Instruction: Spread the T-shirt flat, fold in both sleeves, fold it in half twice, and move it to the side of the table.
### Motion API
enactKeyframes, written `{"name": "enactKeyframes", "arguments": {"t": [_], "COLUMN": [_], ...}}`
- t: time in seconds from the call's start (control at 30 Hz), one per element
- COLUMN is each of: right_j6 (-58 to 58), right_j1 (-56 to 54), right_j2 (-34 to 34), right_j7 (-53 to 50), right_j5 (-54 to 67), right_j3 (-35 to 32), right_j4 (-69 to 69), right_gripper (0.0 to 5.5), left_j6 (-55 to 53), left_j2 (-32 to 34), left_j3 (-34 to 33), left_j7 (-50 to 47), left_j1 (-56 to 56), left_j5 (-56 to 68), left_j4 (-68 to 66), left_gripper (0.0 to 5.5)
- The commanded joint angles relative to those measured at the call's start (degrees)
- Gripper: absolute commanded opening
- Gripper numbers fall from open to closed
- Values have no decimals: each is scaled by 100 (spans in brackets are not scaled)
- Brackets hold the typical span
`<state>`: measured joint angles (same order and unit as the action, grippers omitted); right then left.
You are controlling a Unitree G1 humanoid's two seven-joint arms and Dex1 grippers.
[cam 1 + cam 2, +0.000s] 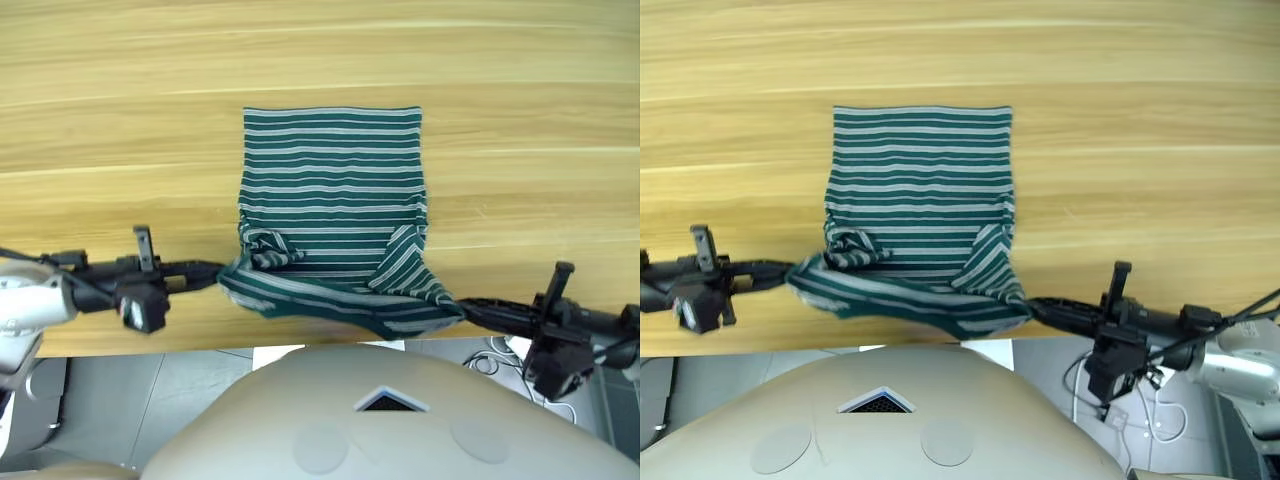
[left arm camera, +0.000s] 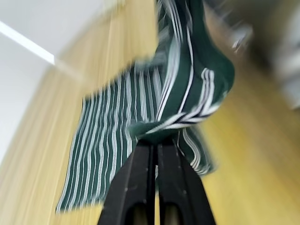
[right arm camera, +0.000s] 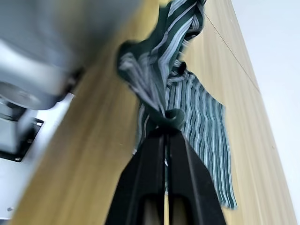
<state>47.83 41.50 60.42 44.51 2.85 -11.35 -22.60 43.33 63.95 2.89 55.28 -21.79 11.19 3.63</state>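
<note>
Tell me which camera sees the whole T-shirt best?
Left eye view: the whole T-shirt shows, left gripper and right gripper pinching its near corners. Right eye view matches. Each wrist view sees one bunched corner.

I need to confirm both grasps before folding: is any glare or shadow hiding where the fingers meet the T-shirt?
Eye views: even light on the table, no glare on the T-shirt. Left wrist view: a bright strip light sits behind, but the left gripper reads plainly, shut on the T-shirt. Right wrist view: pale backdrop, no glare; the right gripper is shut on the T-shirt.
</note>
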Motion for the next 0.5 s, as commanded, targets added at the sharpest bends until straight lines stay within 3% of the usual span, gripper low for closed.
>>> {"name": "enactKeyframes", "arguments": {"t": [0.03,0.23,0.5], "right_j6": [-1209,-2420,-2888], "right_j1": [-1741,-4460,-6111], "right_j2": [-571,-1557,-2272], "right_j7": [-306,-905,-1662], "right_j5": [-713,-2245,-3354], "right_j3": [602,1553,2341], "right_j4": [356,1806,3562], "right_gripper": [0,0,0], "left_j6": [-390,-409,108], "left_j2": [-614,-1809,-2699], "left_j3": [375,713,1145], "left_j7": [-56,-561,-1713], "left_j1": [1519,3974,5855], "left_j5": [-674,-1548,-2784], "left_j4": [-955,-3002,-5464], "left_gripper": [1,1,1]}}
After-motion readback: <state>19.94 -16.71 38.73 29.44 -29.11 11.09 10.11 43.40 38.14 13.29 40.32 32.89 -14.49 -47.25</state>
